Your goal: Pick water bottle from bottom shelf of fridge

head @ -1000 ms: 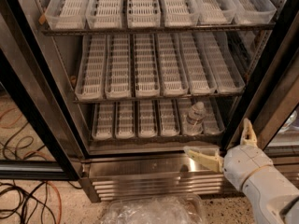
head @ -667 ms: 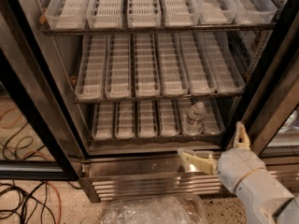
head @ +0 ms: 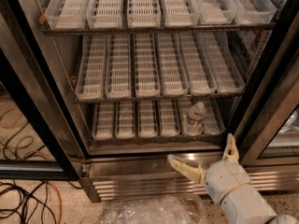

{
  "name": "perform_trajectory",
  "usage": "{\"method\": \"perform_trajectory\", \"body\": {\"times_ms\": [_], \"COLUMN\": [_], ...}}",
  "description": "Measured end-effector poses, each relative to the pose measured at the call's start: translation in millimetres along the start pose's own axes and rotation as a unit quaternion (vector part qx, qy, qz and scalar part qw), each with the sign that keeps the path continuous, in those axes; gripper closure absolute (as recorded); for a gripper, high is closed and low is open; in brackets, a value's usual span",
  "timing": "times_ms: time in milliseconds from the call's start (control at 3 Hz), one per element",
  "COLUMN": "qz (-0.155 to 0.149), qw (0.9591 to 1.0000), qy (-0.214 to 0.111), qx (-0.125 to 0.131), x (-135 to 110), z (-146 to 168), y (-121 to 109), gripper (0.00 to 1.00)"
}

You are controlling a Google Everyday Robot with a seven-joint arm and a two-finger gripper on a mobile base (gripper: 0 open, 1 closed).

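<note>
The water bottle [head: 194, 118], clear with a white cap, stands in the fifth lane tray from the left on the bottom shelf [head: 140, 120] of the open fridge [head: 60, 106]. My gripper [head: 201, 155] is at the lower right, in front of the steel sill below that shelf. It is open, its two cream fingers spread wide, one pointing left and one pointing up. It is empty and sits below and slightly in front of the bottle, apart from it.
Two longer racks of white lane trays [head: 154, 64] hang above. The louvred base grille [head: 140, 185] runs under the sill. A black-edged door frame [head: 266, 92] stands at the right. Cables [head: 23, 199] lie on the floor at left. Crinkled clear plastic [head: 149, 211] lies below.
My gripper has moved left and a little down, closer to the fridge sill. The bottle has not moved.
</note>
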State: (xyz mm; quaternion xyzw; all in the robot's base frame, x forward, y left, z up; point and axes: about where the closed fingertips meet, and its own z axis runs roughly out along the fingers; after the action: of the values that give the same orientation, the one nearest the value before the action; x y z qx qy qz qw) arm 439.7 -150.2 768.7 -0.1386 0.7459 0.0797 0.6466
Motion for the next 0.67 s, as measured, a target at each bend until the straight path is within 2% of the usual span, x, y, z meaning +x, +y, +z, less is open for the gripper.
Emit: {"method": "perform_trajectory", "body": {"times_ms": [333, 667], "qz": [0.027, 0.052], "qw": [0.9994, 0.9972], "qy": [-0.015, -0.037], "qx": [0.016, 0.039], "x": [12, 38], "z": [-1, 3], "y": [13, 36], "gripper": [0.0, 0.0]}}
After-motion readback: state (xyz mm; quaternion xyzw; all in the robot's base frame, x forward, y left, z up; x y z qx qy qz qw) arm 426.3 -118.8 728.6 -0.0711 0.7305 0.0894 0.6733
